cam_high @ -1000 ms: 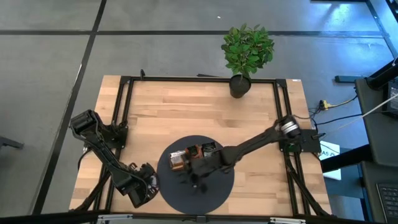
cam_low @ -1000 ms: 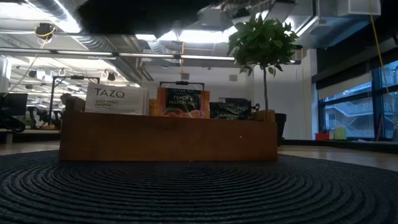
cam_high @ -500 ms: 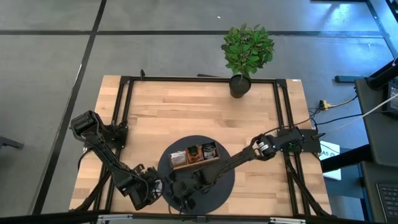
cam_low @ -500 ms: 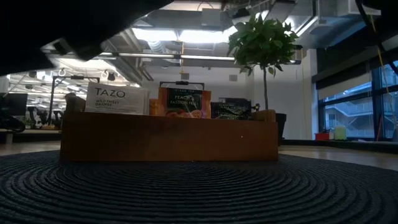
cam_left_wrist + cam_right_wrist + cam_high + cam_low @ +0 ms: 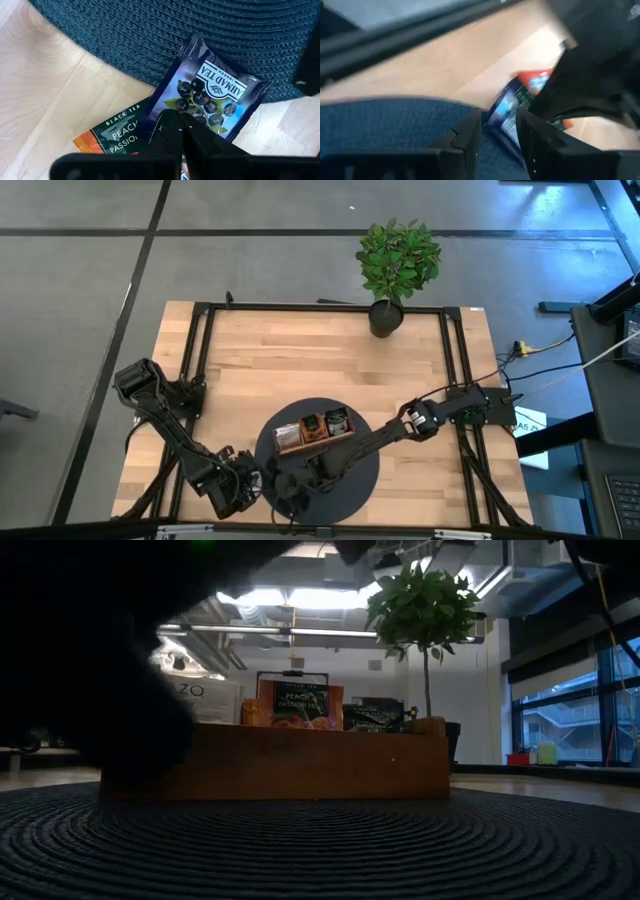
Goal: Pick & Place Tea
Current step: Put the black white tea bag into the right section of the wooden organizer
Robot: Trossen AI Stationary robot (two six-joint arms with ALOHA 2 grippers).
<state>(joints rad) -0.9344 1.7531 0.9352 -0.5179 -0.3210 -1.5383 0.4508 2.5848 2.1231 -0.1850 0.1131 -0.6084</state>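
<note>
Left gripper (image 5: 240, 480) sits low at the table's front-left, right at the edge of the round dark woven mat (image 5: 360, 480). Its wrist view shows the fingers (image 5: 172, 132) pressed together, tips touching w/ no gap, over a dark blue Ahmad Tea sachet (image 5: 212, 97) (blackcurrant print). That sachet lies flat, partly on the mat, partly on bare wood, overlapping an orange-and-green peach passion sachet (image 5: 112, 137) beside it. Cannot tell whether the tips actually pinch the blue sachet or just rest above it.

Right gripper (image 5: 290, 485) reaches in from the right across the mat, low at its front-left portion, just beside the left gripper. Its wrist view shows the two fingers (image 5: 467, 135) apart w/ a clear gap, nothing between them; beyond them the blue sachet (image 5: 512, 112) and a red/orange one (image 5: 535, 80) at the mat edge, partly hidden by the other arm.

Wooden tray (image 5: 313, 435) stands on the mat's rear half, approx. centre of table. Sachets stand upright in its compartments: a white one (image 5: 287, 434), an orange peach one (image 5: 296, 705), a dark one (image 5: 372, 717). A dark arm blocks the low view's left side, covering most of the white sachet.

Potted plant (image 5: 397, 262) at the table's far edge (image 5: 300, 340), well apart from the work area.
</note>
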